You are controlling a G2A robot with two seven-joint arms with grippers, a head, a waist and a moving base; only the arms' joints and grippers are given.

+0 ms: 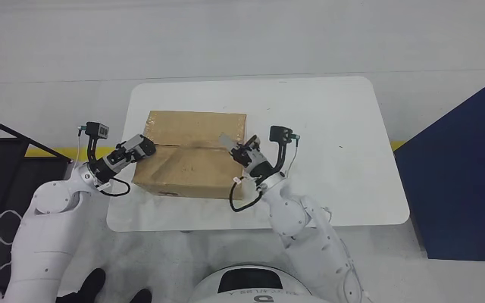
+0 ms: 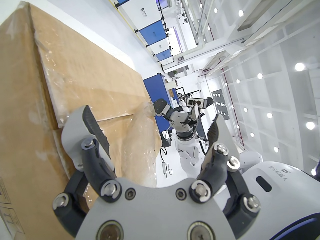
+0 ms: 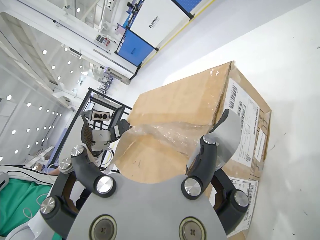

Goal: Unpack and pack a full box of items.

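A brown cardboard box [image 1: 191, 151] stands flat on the white tabletop [image 1: 333, 136], in its left half, with the long side across the robot's front. Its two top flaps are folded down and meet at a seam along the length. Clear tape [image 3: 172, 131] over this seam is loose and wrinkled. The end face on the robot's right side carries white labels [image 3: 246, 121].

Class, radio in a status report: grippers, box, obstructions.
Left gripper open, right gripper open, at opposite box ends. Box top flaps unopened, tape loose. No obstruction.
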